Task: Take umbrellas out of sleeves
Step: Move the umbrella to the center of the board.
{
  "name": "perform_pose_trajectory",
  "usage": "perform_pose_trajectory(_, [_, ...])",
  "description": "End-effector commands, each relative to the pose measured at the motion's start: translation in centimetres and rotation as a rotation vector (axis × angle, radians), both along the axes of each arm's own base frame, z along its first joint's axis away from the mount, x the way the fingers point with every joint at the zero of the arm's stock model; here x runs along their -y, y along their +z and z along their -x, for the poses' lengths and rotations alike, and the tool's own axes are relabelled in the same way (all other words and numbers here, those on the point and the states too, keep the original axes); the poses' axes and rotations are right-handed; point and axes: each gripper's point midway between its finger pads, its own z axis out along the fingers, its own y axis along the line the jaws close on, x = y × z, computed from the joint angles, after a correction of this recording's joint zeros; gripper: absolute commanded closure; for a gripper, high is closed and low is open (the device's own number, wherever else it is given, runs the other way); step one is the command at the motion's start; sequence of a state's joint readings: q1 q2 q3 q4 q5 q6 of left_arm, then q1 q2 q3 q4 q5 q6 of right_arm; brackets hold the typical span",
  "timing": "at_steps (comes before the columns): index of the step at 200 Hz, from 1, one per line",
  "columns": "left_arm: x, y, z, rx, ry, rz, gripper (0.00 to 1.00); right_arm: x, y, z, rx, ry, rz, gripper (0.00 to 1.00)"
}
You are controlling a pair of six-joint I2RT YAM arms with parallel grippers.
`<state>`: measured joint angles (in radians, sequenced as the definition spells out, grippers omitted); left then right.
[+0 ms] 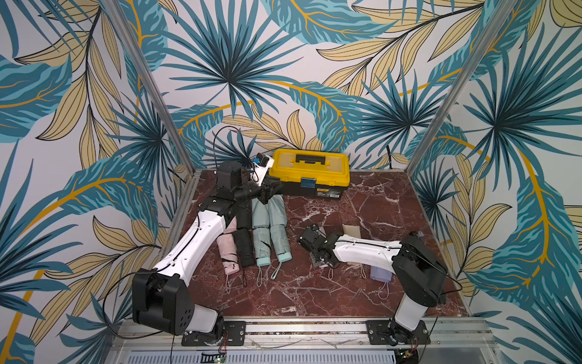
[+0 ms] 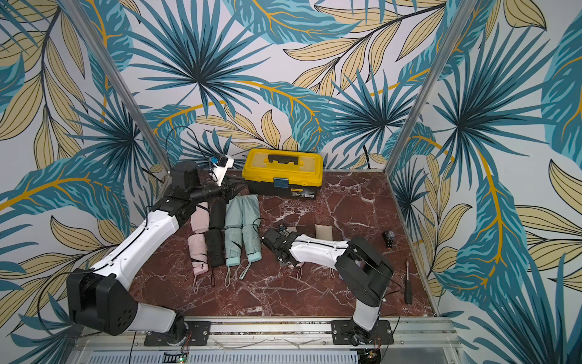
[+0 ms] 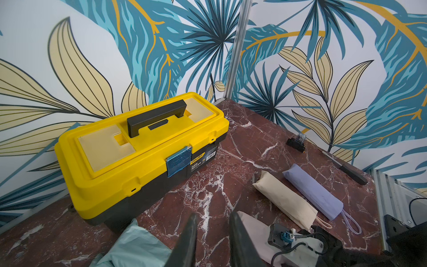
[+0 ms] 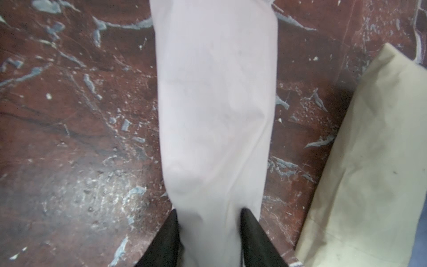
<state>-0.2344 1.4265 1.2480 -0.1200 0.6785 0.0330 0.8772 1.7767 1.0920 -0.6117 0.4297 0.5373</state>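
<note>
Right jaws: you have them pinched on the pink sleeve (image 4: pixel 215 104), which runs straight ahead from between them along the desk (image 4: pixel 69 138).
Left jaws: narrow gap, empty, at the far end of the mint sleeves (image 1: pixel 269 214).

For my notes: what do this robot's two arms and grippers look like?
The left arm and right arm have white tapered shells between bulky black joint housings, with thin black cables running along and looping off them. The left gripper and right gripper each end in two dark, pointed fingers.
</note>
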Motion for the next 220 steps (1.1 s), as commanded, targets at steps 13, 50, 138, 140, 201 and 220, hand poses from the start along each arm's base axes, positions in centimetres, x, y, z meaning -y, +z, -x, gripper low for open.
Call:
perform_pose_trajectory(13, [0.0,0.3,-0.1,0.013,-0.013,0.010,0.75,0.0,0.2,1.7,-0.063,0.017,-0.026,0.49])
perform_pose_trajectory(50, [0.1,0.2,-0.1,0.008,-0.019,0.012,0.75,0.2,3.8,2.1,-0.023,0.020,-0.097,0.42])
perform_pose_trajectory(138, [0.2,-0.2,-0.3,0.000,-0.022,0.010,0.75,0.7,2.8,7.3,-0.137,-0.054,-0.351,0.44])
perform_pose_trajectory(140, [0.1,-0.2,-0.3,0.001,-0.021,0.009,0.75,0.7,2.7,7.4,-0.139,-0.058,-0.353,0.45])
perform_pose_trajectory(201, [0.1,-0.5,-0.5,-0.007,-0.018,0.005,0.75,0.4,1.0,7.9,-0.143,-0.096,-0.370,0.49])
perform_pose_trajectory(220, [0.1,-0.5,-0.5,-0.004,-0.018,0.005,0.75,0.3,0.5,7.8,-0.146,-0.122,-0.362,0.51])
